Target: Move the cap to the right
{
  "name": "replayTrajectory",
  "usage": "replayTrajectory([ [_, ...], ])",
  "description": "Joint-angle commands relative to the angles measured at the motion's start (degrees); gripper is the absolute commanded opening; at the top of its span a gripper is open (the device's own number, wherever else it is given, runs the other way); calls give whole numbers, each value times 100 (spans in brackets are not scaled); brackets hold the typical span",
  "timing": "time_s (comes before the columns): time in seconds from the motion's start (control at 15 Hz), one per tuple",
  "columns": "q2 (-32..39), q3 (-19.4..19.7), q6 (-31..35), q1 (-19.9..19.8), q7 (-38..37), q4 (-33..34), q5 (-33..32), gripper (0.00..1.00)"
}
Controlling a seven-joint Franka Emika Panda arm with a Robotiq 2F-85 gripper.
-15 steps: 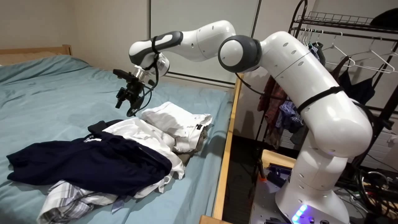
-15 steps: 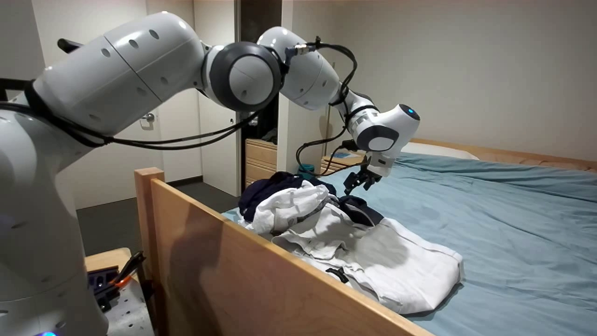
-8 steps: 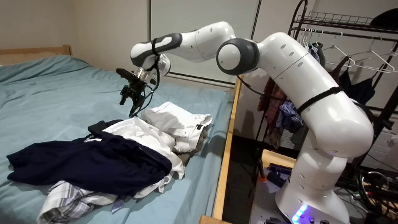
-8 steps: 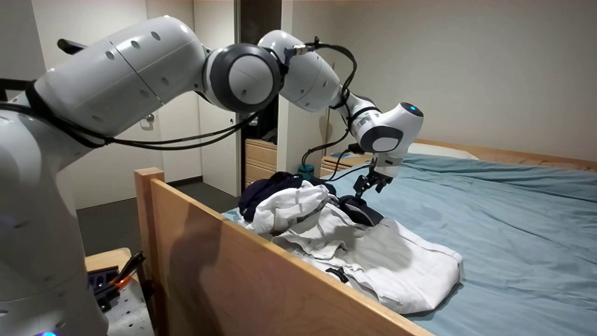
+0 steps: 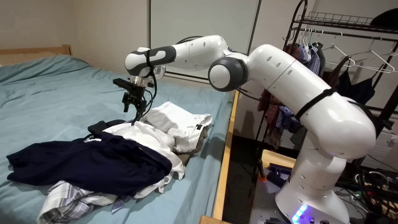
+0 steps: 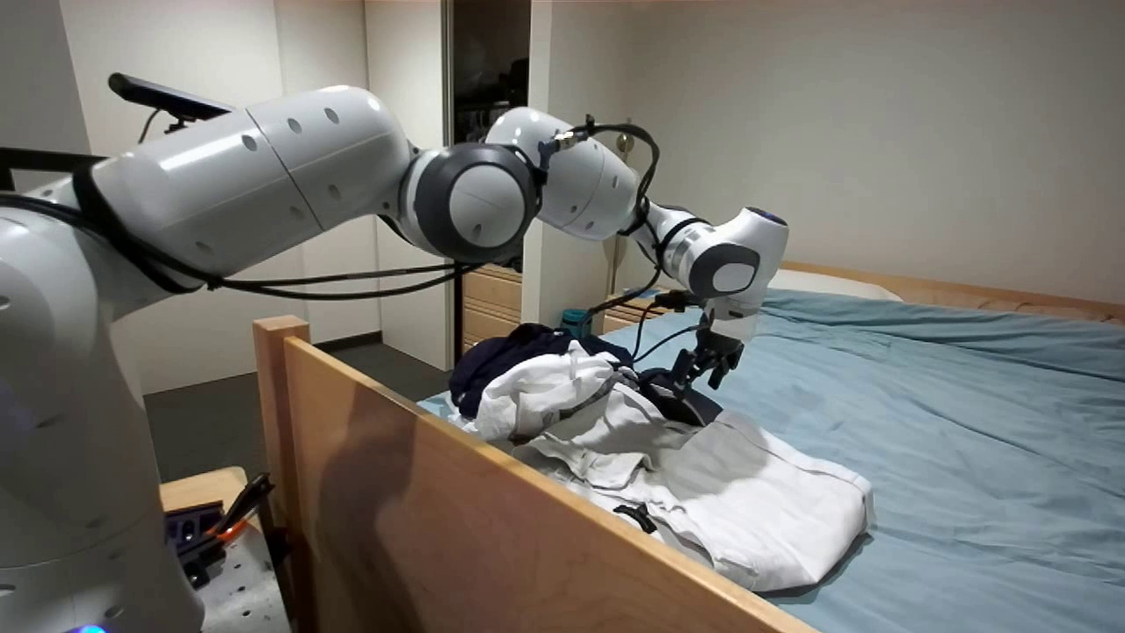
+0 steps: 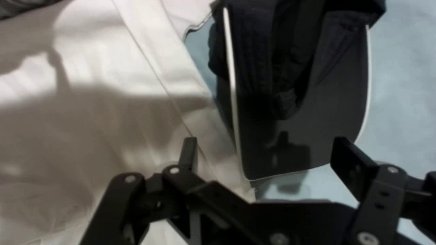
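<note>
The cap is dark, with a brim (image 7: 327, 112) edged in white, and lies beside white cloth in the wrist view. In an exterior view the cap (image 6: 675, 400) lies between the clothes pile and the open bed. In an exterior view only a dark piece (image 5: 98, 126) shows behind the pile; I cannot tell whether it is the cap. My gripper (image 7: 265, 149) is open and empty, its fingers on either side of the brim's front end in the wrist view. The gripper shows above the cap in an exterior view (image 6: 700, 376) and over the pile's far edge in an exterior view (image 5: 131, 116). No contact is visible.
White clothes (image 6: 756, 492) lie right beside the cap. A navy garment (image 5: 90, 161) and a plaid shirt (image 5: 68, 199) lie in the same pile. The blue bed sheet (image 6: 967, 440) stretches beyond. A wooden bed rail (image 6: 492, 510) stands between arm base and bed.
My gripper has come down closer to the cap and points more straight down. In an exterior view it has also shifted a little to the right. The cap and clothes have not moved.
</note>
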State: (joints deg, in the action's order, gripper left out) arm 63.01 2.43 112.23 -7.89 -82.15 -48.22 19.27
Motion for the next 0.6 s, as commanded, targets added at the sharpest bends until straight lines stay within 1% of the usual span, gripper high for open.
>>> replayTrajectory([
  [0.0, 500, 60, -748, 94, -134, 879, -402, 100],
  [0.27, 850, 3, -1075, 177, -39, 1389, -590, 100],
  [0.53, 1113, -178, -1207, 162, 138, 1739, -505, 100],
])
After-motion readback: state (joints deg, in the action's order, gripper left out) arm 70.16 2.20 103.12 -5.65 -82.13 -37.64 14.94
